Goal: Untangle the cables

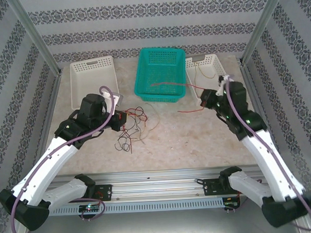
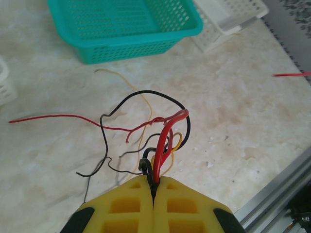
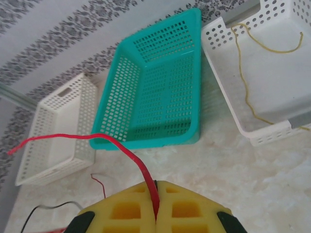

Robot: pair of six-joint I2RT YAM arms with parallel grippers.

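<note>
Left gripper [image 2: 153, 187]: pressed together, pinching a bunch of red, black and yellow cables [image 2: 165, 131]
Cables: loose loops fan out from that grip over the table [image 2: 233, 111], short of the teal basket [image 2: 146, 46]
Right gripper [image 3: 156, 187]: closed tight on a single red cable [image 3: 121, 145]
Red cable: arcs from the grip across the teal basket's near rim
Yellow cable [image 3: 241, 73]: lying in the right white basket [image 3: 265, 136]

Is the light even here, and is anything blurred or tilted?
Top external view: soft even light, no glare; the thin red, yellow-tan and black wires are barely resolved. Left wrist view: the teal perforated plastic basket looks slightly soft. Right wrist view: the scene is tilted.
</note>
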